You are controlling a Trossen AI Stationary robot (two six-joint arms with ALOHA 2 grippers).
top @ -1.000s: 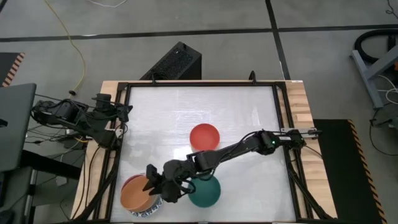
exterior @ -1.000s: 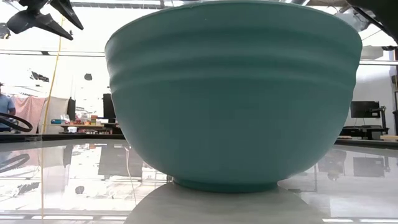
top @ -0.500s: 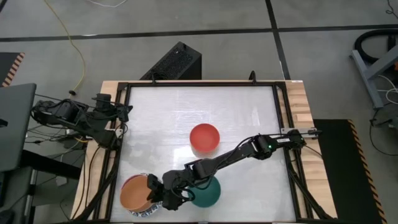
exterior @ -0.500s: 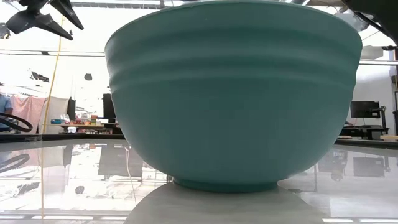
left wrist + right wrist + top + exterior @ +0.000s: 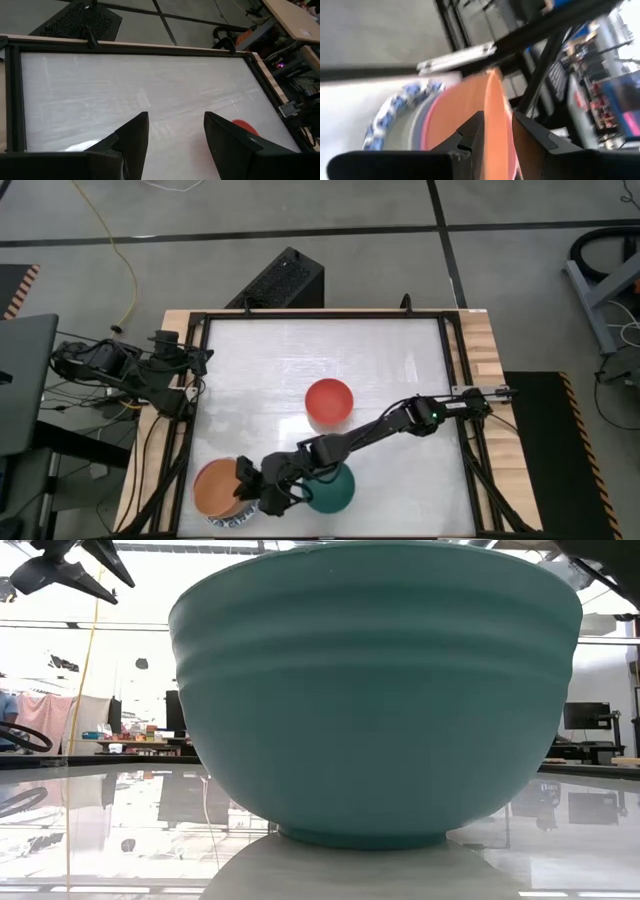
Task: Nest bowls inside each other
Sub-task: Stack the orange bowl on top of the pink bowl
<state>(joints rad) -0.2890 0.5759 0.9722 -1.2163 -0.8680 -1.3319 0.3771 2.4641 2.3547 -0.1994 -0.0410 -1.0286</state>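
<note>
Bowls: orange bowl in a nested stack, red bowl, green bowl.

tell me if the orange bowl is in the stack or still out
In. The orange bowl sits on top inside the nested stack, and the right claw is clamped on its rim.

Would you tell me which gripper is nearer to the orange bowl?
The right. The right gripper is closed on the orange bowl's rim at the near left corner of the table; the left gripper waits open far off at the table's left edge.
</note>
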